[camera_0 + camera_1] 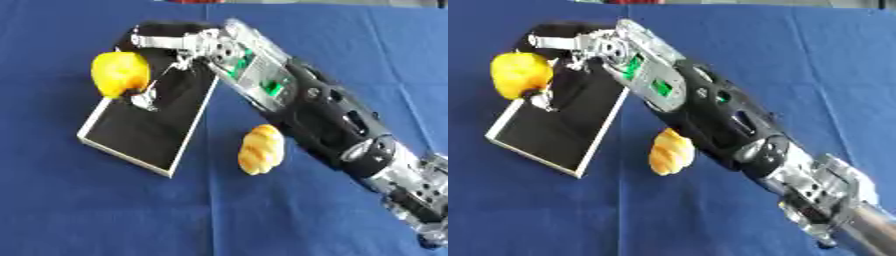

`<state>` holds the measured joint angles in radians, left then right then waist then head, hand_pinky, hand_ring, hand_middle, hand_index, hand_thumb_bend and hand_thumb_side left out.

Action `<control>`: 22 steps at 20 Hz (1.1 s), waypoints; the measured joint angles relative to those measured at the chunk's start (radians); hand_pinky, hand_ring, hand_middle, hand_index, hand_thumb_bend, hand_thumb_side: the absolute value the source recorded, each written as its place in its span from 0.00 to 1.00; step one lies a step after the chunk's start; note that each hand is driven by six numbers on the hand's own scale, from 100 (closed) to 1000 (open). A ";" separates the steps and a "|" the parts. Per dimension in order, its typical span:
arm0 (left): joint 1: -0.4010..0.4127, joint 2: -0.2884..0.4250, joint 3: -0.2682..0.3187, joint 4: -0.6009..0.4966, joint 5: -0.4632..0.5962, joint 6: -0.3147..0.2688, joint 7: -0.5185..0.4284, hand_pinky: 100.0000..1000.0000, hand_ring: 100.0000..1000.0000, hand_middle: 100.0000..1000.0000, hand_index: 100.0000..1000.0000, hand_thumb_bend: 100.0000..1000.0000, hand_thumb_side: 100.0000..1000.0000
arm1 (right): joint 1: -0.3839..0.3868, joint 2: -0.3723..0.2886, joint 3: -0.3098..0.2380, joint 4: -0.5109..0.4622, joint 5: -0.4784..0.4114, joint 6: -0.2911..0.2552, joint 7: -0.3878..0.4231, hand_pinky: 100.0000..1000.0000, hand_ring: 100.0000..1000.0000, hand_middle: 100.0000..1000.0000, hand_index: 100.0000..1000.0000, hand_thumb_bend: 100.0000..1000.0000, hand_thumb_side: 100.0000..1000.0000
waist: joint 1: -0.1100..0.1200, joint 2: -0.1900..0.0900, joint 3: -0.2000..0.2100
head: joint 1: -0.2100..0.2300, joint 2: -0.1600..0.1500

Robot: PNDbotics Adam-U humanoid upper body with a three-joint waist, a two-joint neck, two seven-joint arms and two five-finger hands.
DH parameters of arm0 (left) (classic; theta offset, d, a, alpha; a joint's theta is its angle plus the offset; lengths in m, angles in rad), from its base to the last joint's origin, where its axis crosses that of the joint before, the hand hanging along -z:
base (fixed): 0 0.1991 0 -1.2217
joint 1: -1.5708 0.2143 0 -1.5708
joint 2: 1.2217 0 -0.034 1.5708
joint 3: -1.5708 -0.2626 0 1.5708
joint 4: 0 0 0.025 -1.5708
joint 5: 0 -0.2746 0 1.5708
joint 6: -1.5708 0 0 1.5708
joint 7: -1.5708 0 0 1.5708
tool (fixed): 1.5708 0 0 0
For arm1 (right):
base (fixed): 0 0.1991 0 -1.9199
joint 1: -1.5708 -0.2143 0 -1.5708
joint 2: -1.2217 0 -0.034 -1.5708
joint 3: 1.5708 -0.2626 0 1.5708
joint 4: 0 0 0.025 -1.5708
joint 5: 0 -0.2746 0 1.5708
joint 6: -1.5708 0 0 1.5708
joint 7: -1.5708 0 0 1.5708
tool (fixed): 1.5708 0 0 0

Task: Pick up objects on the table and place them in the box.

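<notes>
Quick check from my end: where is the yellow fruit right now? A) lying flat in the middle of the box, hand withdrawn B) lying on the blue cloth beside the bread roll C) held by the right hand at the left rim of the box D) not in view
C: the right hand has fingers curled round the yellow fruit at the left rim of the box; the bread roll lies alone on the cloth.

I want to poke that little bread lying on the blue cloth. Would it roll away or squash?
The bread looks long and ridged, lying on its side, so it would probably wobble or roll sideways rather than travel far. It looks small and puffy, so it is likely light. Whether it squashes can't be told; it may be a stiff toy. The cloth would probably slow it.
</notes>
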<state>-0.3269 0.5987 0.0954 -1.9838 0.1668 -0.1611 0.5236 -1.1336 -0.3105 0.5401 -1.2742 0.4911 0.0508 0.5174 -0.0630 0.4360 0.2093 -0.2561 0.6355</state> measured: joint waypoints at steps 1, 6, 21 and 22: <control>0.000 0.000 0.000 0.000 0.000 0.000 0.000 0.86 0.82 0.79 0.84 0.56 0.72 | 0.000 0.007 0.000 0.019 0.018 -0.016 -0.003 0.86 0.83 0.73 0.79 0.24 0.22 | 0.000 0.001 0.000 | 0.000 0.000; 0.000 -0.001 0.000 0.000 0.001 0.001 -0.001 0.86 0.82 0.79 0.84 0.56 0.72 | 0.000 0.018 -0.006 0.063 0.118 -0.084 -0.018 0.90 0.92 0.81 0.87 0.30 0.32 | 0.000 0.001 0.000 | 0.003 0.000; 0.011 -0.001 0.001 0.000 0.001 0.004 0.002 0.85 0.82 0.78 0.84 0.56 0.72 | -0.018 -0.031 -0.098 -0.089 0.092 -0.073 0.004 0.92 0.96 0.86 0.89 0.26 0.33 | 0.006 0.000 -0.015 | 0.028 0.003; 0.011 -0.001 0.001 0.000 0.001 0.005 0.003 0.85 0.82 0.78 0.84 0.56 0.72 | -0.015 -0.035 -0.101 -0.100 0.085 -0.069 0.006 0.92 0.96 0.86 0.89 0.26 0.33 | 0.006 0.000 -0.017 | 0.028 0.003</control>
<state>-0.3160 0.5977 0.0959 -1.9839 0.1678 -0.1561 0.5265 -1.1486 -0.3458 0.4390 -1.3745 0.5760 -0.0181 0.5230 -0.0570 0.4363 0.1926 -0.2283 0.6390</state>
